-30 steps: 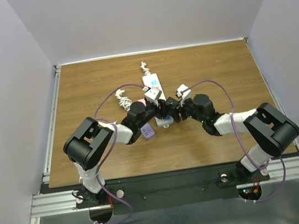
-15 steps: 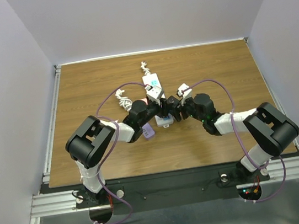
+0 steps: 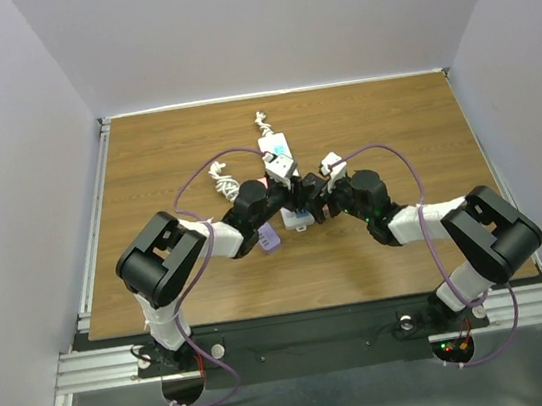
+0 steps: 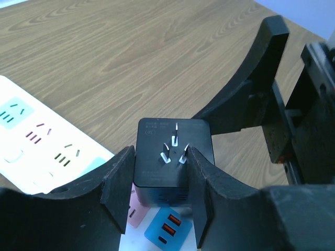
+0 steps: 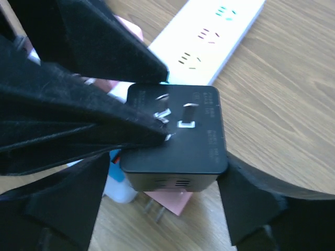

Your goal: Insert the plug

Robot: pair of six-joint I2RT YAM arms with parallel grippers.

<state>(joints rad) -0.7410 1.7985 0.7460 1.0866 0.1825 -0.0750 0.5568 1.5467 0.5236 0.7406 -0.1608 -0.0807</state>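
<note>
Two grippers at plug (image 4: 174, 157); left gripper (image 4: 160, 175) at its prong side, half-closed; right gripper (image 5: 162, 203) hangs slack around it; regrasp step; next you turn prongs toward power strip (image 4: 31, 141), frame left

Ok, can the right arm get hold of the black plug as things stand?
Probably yes: the right gripper seems to have its jaws open either side of the black plug, with nothing between, though the left gripper is at its prong side.

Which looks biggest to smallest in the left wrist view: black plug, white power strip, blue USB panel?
1-2. white power strip and black plug: look alike; strip cropped, plug nearer, so unranked.
3. blue USB panel.
</note>
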